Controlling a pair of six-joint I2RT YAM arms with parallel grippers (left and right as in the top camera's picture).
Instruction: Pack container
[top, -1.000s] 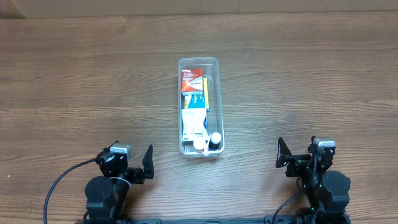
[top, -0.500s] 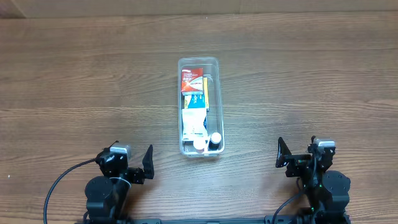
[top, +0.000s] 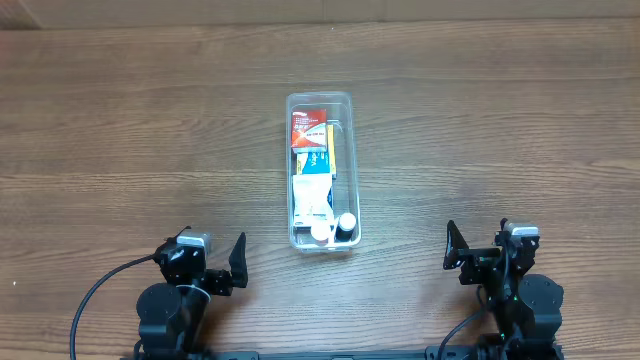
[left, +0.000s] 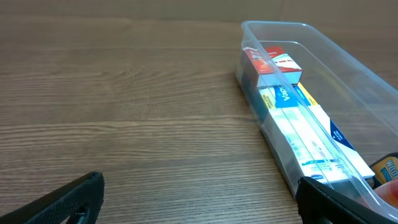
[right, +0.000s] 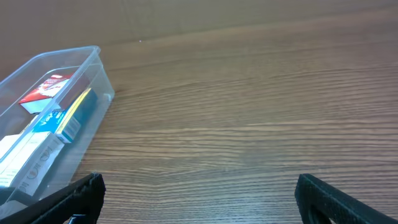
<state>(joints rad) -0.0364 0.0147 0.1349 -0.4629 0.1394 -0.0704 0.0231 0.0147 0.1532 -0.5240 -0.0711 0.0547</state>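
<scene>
The clear plastic container (top: 346, 170) lies lengthwise in the middle of the wooden table. Inside are a red box (top: 308, 127) at the far end, blue and white boxes (top: 313, 175) in the middle, and small white-capped bottles (top: 346, 222) at the near end. It also shows in the left wrist view (left: 348, 68) and the right wrist view (right: 96, 81). My left gripper (top: 208, 268) is open and empty at the near left. My right gripper (top: 482, 256) is open and empty at the near right. Both are well apart from the container.
A bare wooden table top (top: 500, 130) surrounds the container. No other loose object shows. Cables run from both arm bases at the table's front edge.
</scene>
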